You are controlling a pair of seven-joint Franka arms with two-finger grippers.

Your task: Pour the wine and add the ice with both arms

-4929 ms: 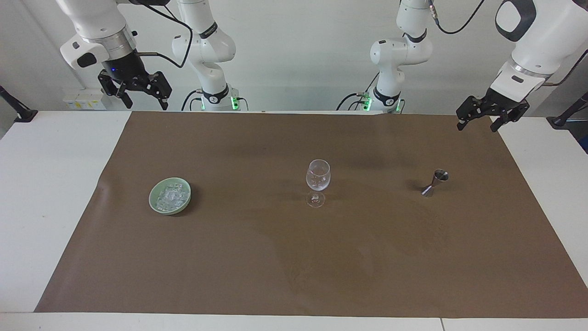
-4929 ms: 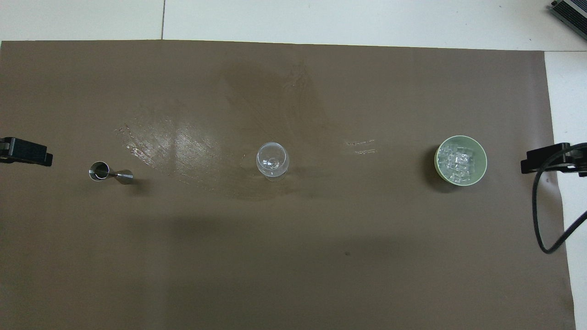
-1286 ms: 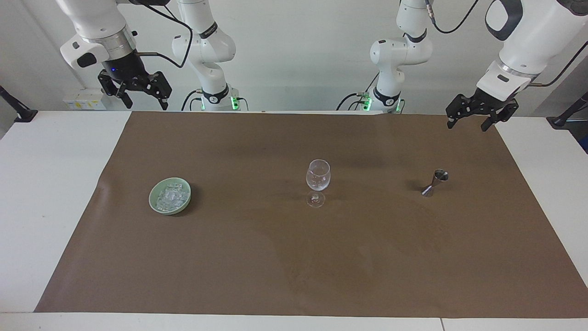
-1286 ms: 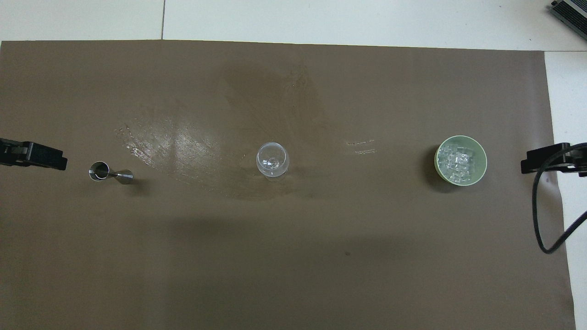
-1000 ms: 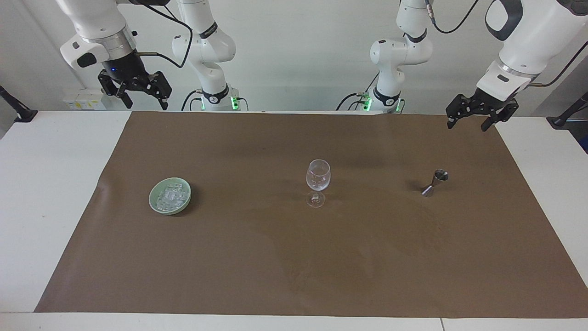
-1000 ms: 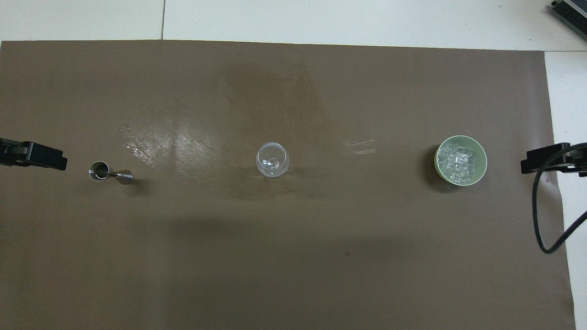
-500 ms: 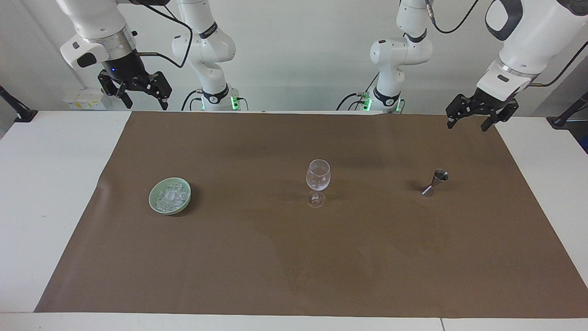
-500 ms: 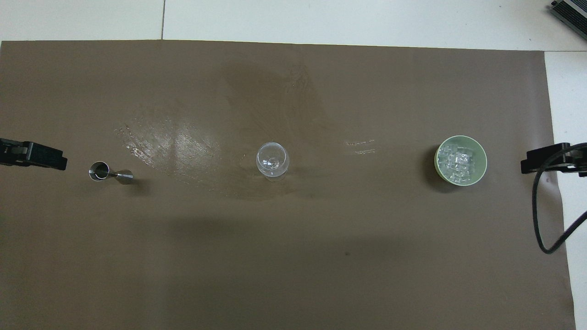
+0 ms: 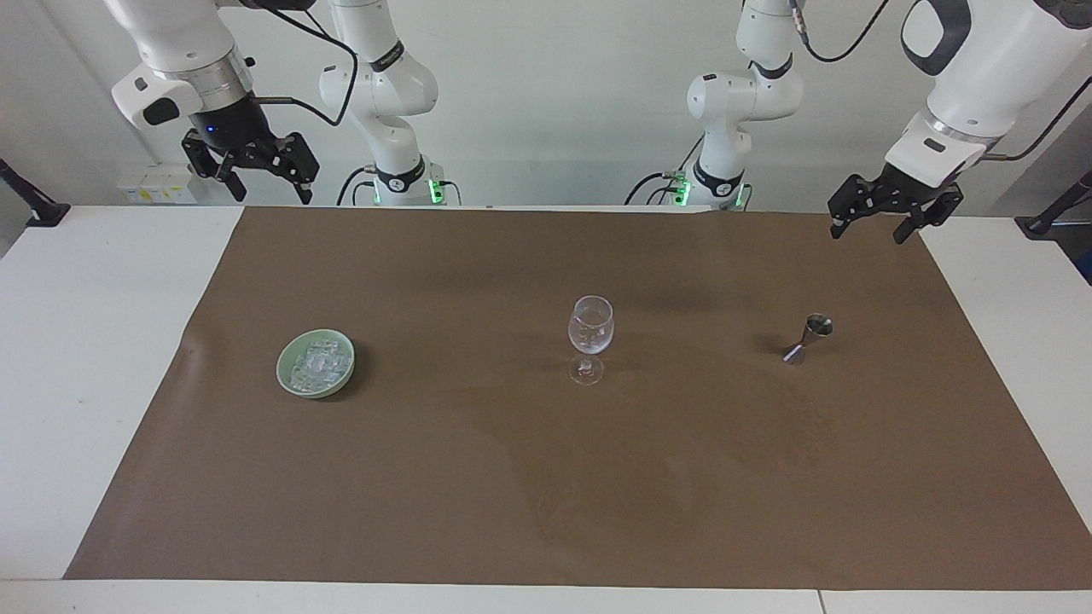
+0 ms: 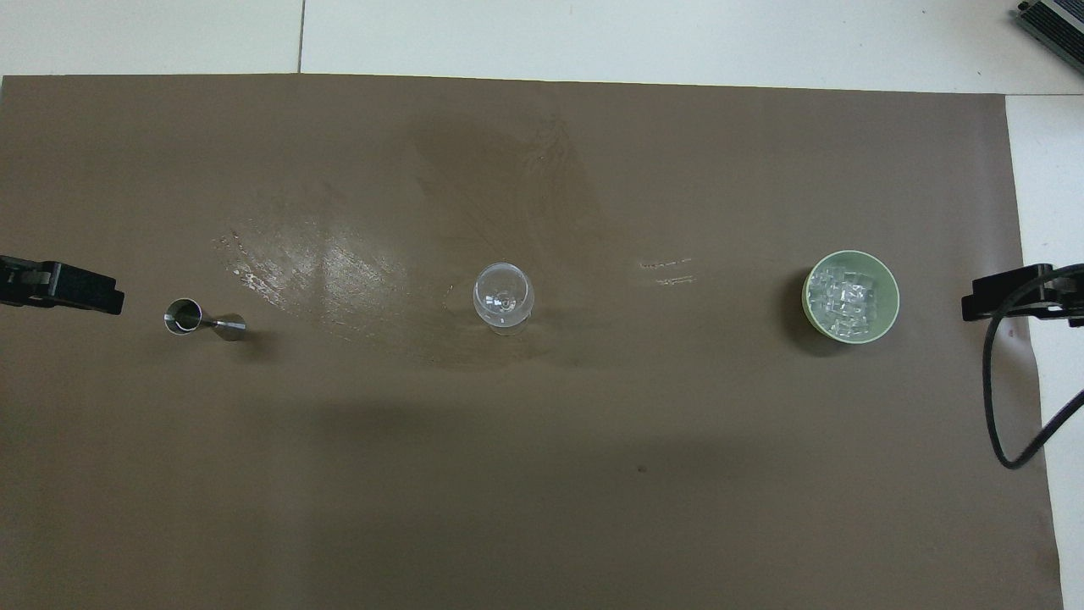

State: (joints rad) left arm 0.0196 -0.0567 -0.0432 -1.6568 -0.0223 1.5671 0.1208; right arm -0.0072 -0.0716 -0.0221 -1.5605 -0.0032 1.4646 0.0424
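Note:
A clear stemmed glass (image 9: 589,337) stands mid-mat; it also shows in the overhead view (image 10: 503,296). The ice (image 9: 317,362) fills a pale green bowl (image 9: 283,373) toward the right arm's end, and both ice (image 10: 847,296) and bowl (image 10: 889,320) show from overhead. A small metal jigger (image 9: 808,338) stands toward the left arm's end, also seen from overhead (image 10: 203,319). My left gripper (image 9: 868,230) hangs open and empty over the mat's side edge, apart from the jigger. My right gripper (image 9: 266,189) hangs open and empty at the table's robot-side edge, apart from the bowl.
A brown mat (image 9: 546,477) covers most of the white table (image 9: 94,384). A black cable (image 10: 995,407) hangs by the right gripper (image 10: 999,301). The left gripper (image 10: 85,292) tip shows at the overhead view's edge.
Over the last five seconds my left gripper has shifted a little toward the jigger, then held still. The right arm, glass, bowl and jigger have not moved.

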